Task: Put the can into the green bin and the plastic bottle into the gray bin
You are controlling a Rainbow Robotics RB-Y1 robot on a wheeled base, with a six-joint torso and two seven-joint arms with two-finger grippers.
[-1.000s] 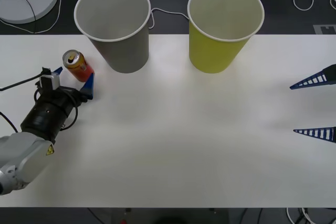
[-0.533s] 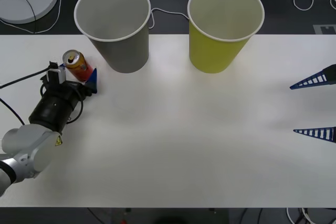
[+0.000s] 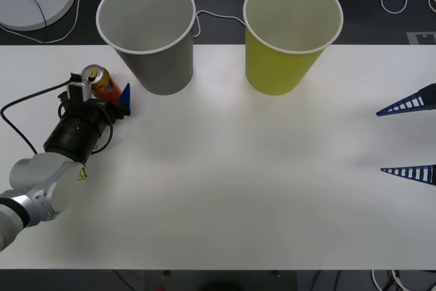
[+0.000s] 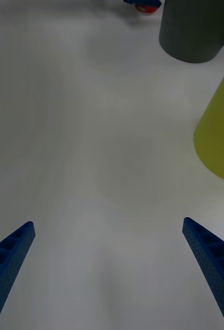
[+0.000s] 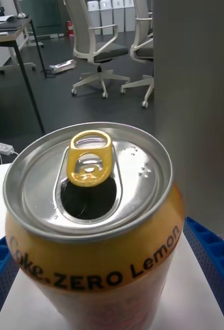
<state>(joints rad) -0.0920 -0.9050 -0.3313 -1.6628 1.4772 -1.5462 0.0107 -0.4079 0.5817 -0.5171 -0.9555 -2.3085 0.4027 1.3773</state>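
The step in hand is the pick-up of the can (image 3: 99, 82), which stands upright near the far left corner of the worktop (image 3: 225, 189), just beside the gray bin (image 3: 148, 31). The left gripper (image 3: 102, 99) has its blue fingers (image 5: 212, 258) spread to either side of the can; the left wrist view shows the opened top and gold pull-tab close up, with a ribbed finger low on each flank. Whether the fingers press on the can cannot be told, so I judge the grasp as set up but not closed. Next, the fingers must close firmly, then lift the can high enough to clear the gray bin's white rim and carry it past to the green bin (image 3: 291, 32) along the far edge. The right gripper (image 3: 407, 140) waits at the right edge, fingers wide apart.
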